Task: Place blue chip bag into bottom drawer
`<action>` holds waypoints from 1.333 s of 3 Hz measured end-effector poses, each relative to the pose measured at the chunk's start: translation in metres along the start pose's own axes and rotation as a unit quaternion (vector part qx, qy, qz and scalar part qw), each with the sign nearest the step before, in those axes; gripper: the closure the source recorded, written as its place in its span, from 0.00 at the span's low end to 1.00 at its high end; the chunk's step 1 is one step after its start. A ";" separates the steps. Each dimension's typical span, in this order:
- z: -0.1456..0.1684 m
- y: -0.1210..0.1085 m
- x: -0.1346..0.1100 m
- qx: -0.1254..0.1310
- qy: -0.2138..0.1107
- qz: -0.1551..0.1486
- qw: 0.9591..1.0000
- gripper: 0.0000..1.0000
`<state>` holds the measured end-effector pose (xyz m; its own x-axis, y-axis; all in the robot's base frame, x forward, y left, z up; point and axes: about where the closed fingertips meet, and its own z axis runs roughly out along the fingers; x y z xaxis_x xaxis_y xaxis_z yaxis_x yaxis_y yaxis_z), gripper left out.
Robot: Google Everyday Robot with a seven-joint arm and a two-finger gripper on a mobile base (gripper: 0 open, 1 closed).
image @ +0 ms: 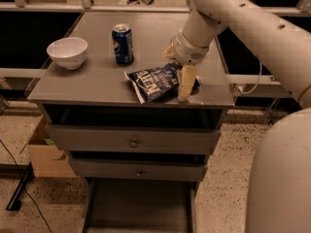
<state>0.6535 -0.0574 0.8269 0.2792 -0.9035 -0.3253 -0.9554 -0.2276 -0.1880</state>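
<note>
The blue chip bag (154, 81) lies flat on the grey cabinet top (97, 89), near its front right edge. My gripper (186, 87) hangs from the white arm and is down at the bag's right end, touching or just beside it. The bottom drawer (141, 208) is pulled out below the cabinet, and its flat grey floor and side rails show, with nothing seen in it.
A blue soda can (123, 43) stands behind the bag. A white bowl (67, 51) sits at the left of the top. Two knobbed drawer fronts (133, 142) are closed above the open drawer. A cardboard box (46, 154) stands on the floor at left.
</note>
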 end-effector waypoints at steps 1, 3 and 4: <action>0.000 0.000 0.000 0.000 0.000 0.000 1.000 0.25; 0.000 0.000 0.000 0.000 0.000 0.000 1.000 0.80; 0.000 0.000 0.000 0.000 0.000 0.000 1.000 1.00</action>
<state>0.6536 -0.0574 0.8268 0.2792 -0.9034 -0.3253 -0.9554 -0.2276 -0.1879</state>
